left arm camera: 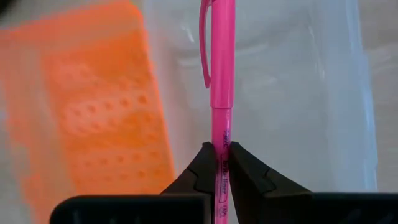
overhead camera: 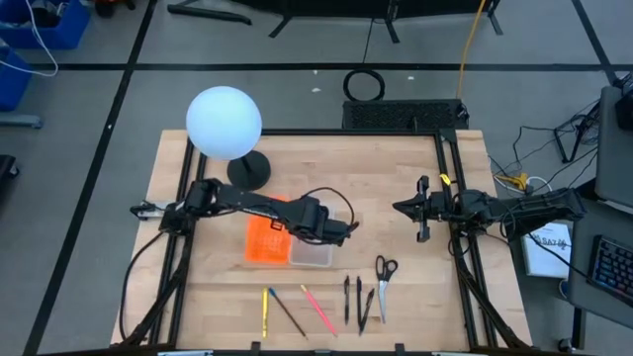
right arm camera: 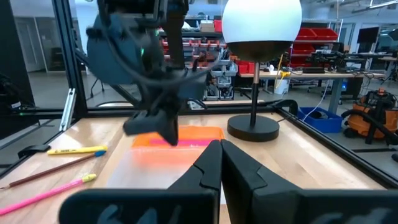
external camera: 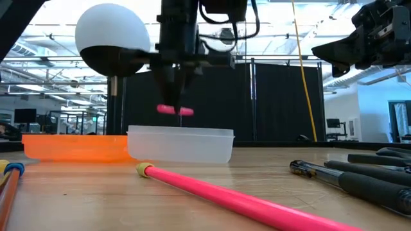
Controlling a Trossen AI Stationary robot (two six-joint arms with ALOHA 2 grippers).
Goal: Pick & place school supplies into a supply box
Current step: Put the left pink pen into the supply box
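Left claw pinched shut on a pink pen, gripping it near its middle; dark print on the barrel between the fingers, too small to read for certain. Pen held level, hanging just above the clear box, not touching it in the low view. Clear box sits on the worktop touching the orange tray, side by side. Right claw closed and empty, hovering over the worktop's right part, well apart from the box. Still lying on the worktop at the near edge: a yellow pencil, a dark pencil, a pink pencil, dark pens and black-handled scissors, all in a loose row. A lamp with a white globe stands on a round black base behind the tray.
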